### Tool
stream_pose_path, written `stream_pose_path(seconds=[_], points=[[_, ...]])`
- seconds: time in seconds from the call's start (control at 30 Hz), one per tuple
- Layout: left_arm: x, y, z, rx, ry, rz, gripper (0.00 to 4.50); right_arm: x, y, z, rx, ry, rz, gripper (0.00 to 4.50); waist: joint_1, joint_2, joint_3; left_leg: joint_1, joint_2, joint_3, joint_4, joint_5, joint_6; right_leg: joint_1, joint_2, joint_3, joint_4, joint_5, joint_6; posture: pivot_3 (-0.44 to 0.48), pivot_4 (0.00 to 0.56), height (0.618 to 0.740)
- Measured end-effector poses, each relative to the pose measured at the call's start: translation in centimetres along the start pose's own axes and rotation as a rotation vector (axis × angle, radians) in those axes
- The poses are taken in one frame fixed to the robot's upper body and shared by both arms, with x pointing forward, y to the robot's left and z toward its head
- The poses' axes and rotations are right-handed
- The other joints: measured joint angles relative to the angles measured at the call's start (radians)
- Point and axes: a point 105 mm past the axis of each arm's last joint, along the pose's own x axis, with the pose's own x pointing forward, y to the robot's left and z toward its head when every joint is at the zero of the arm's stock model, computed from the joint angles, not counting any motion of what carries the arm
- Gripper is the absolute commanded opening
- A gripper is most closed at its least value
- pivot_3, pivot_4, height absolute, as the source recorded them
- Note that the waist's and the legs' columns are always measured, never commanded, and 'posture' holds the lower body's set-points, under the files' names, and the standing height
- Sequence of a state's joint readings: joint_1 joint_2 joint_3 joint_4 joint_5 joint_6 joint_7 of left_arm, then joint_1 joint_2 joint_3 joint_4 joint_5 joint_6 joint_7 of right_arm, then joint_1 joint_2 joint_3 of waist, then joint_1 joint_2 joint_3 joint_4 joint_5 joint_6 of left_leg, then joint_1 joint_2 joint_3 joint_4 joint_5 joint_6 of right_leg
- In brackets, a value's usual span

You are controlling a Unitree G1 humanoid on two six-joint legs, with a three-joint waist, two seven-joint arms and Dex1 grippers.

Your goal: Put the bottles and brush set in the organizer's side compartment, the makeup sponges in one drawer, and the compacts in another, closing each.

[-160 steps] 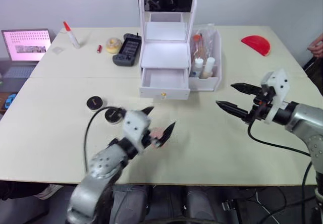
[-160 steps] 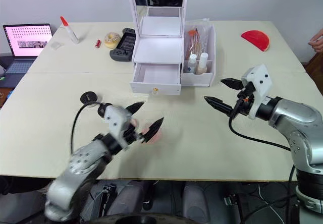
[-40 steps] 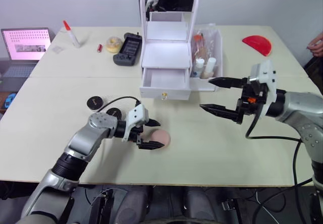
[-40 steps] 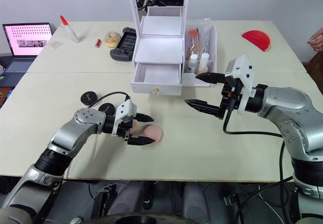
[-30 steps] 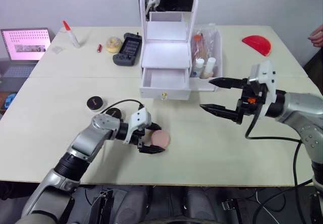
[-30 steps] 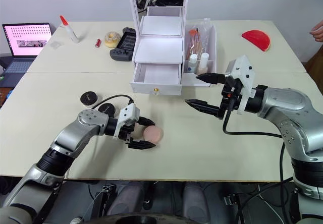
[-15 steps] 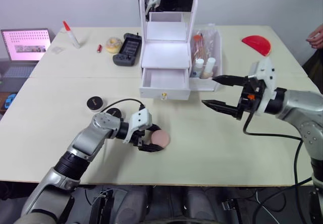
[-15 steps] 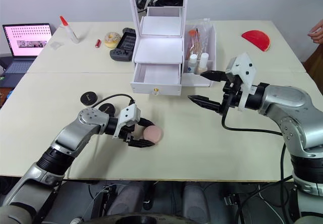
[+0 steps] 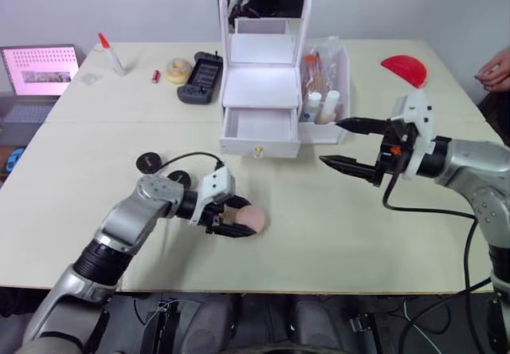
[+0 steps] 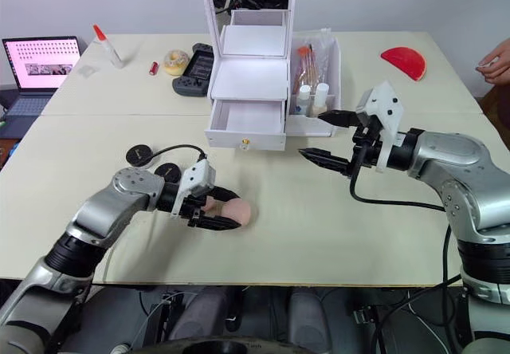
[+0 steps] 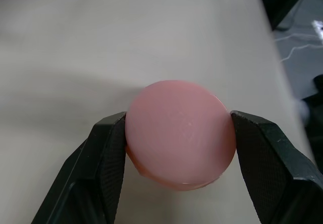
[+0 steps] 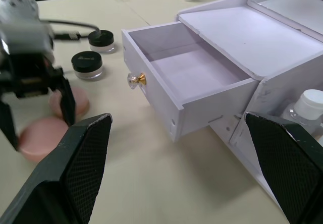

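Cream worktop (image 9: 335, 242) lies bare around the left end effector (image 9: 231, 217), which grips a pink makeup sponge (image 11: 180, 133) low near the front edge. Two black compacts (image 9: 149, 162) sit just behind it. The right end effector (image 9: 344, 143) hovers open beside the white organizer's (image 9: 263, 91) pulled-out drawer (image 12: 186, 77).

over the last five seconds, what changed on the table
The left gripper swung down from above the tabletop and its fingers closed on the round pink makeup sponge, which lies on the table. The right gripper moved closer to the white organizer, fingers open. The lower drawer stayed open and empty, and the two black compacts stayed put.
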State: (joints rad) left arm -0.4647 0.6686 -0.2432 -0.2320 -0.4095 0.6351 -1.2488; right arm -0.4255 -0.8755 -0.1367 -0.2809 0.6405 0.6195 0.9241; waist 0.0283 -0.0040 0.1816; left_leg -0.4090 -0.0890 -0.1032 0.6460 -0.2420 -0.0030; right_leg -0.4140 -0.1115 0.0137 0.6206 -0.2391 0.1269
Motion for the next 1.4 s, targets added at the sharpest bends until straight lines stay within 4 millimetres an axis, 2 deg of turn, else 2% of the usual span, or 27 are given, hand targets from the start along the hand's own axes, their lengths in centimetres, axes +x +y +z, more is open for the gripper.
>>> stream_pose_path(seconds=[0.13,0.23,0.33,0.47,0.57,0.77,1.07,1.4], points=[[-3.7,-0.5,4.0,0.059,-0.033,0.009,2.64,0.0,-0.6,0.2,-0.008,-0.01,-0.004,4.5,-0.015,0.0,0.0,0.0,0.0,0.0,0.0,0.0,0.0,0.0,0.0,0.0,0.0,0.0,0.0,0.0,0.15,0.738],[-4.9,-0.4,6.2,0.05,-0.076,-0.01,2.64,0.1,-0.9,-0.1,-0.002,-0.008,-0.008,4.5,-0.017,-0.001,0.0,0.0,-0.001,0.0,0.0,0.0,0.0,0.0,0.0,-0.001,0.001,0.0,0.001,0.0,0.15,0.738],[-6.8,2.0,9.1,0.079,-0.127,0.072,2.64,0.5,-0.9,0.0,-0.002,-0.021,0.0,4.5,-0.017,-0.001,0.001,0.001,-0.001,-0.001,0.001,0.001,-0.001,0.0,0.001,-0.001,0.004,0.0,0.001,0.0,0.15,0.738],[-8.4,6.7,11.0,0.082,-0.174,0.233,2.64,1.0,-0.7,0.3,-0.016,-0.029,0.014,4.5,-0.016,-0.002,0.001,0.001,-0.002,-0.001,0.001,0.001,-0.001,-0.001,0.0,-0.001,0.008,0.0,0.002,0.0,0.15,0.738],[-8.4,9.4,10.9,0.078,-0.161,0.297,2.64,1.5,-0.3,0.3,-0.012,-0.036,0.032,4.5,-0.018,-0.002,0.001,0.0,-0.002,-0.001,0.001,0.001,-0.001,-0.002,0.0,-0.001,0.008,0.0,0.002,0.0,0.15,0.738],[-6.0,11.9,9.2,0.072,-0.121,0.278,2.64,1.6,0.1,0.5,-0.03,-0.034,0.029,4.5,-0.019,-0.002,0.002,-0.002,-0.002,0.0,0.001,0.001,-0.001,-0.006,0.0,-0.001,0.01,0.0,0.002,0.0,0.15,0.738],[-5.1,12.7,7.2,0.037,-0.093,0.264,2.64,1.5,0.5,0.1,-0.02,-0.021,0.012,4.5,-0.025,-0.003,0.002,-0.002,-0.002,0.0,0.001,0.001,-0.001,-0.006,0.0,0.0,0.011,0.0,0.002,0.0,0.15,0.738],[-4.5,12.6,7.1,0.038,-0.1,0.239,2.64,1.4,0.5,-0.1,-0.007,-0.018,0.007,4.5,-0.025,-0.003,0.002,-0.002,-0.002,0.0,0.001,0.001,-0.001,-0.006,0.0,0.0,0.011,0.0,0.002,0.0,0.15,0.738]])
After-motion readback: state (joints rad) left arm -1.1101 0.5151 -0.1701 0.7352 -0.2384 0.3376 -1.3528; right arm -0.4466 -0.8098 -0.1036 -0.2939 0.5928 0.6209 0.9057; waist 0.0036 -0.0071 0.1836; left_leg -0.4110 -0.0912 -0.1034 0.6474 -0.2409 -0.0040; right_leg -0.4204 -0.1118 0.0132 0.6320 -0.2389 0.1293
